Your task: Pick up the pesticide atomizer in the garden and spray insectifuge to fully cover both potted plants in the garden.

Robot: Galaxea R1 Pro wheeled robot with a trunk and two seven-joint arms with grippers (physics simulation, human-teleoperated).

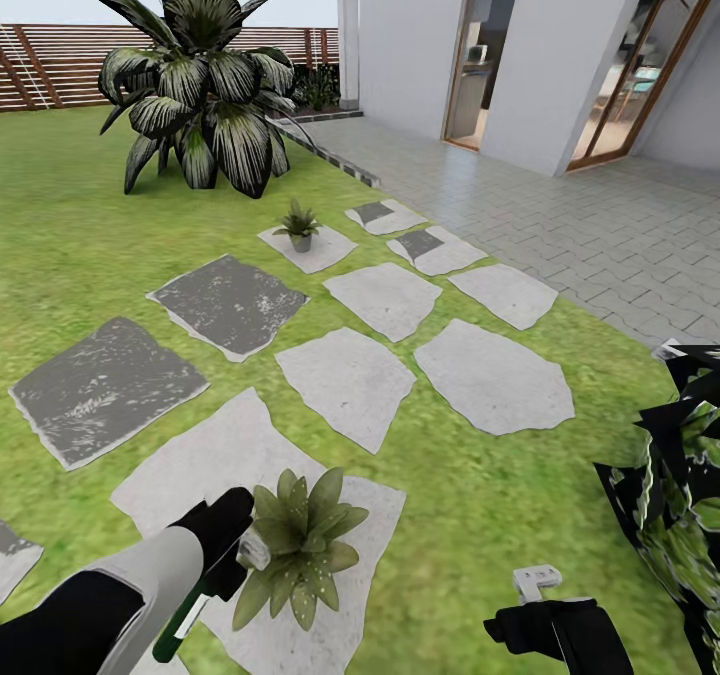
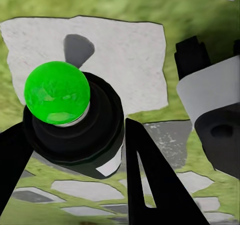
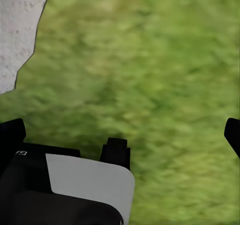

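The lawn (image 1: 80, 245) spreads ahead of the left claw (image 1: 225, 545), which is clamped on the pesticide atomizer (image 1: 190, 610). A potted plant (image 1: 300, 545) sits just beside it; another (image 1: 298, 225) stands far beyond. The right claw (image 1: 540, 605) is apart.
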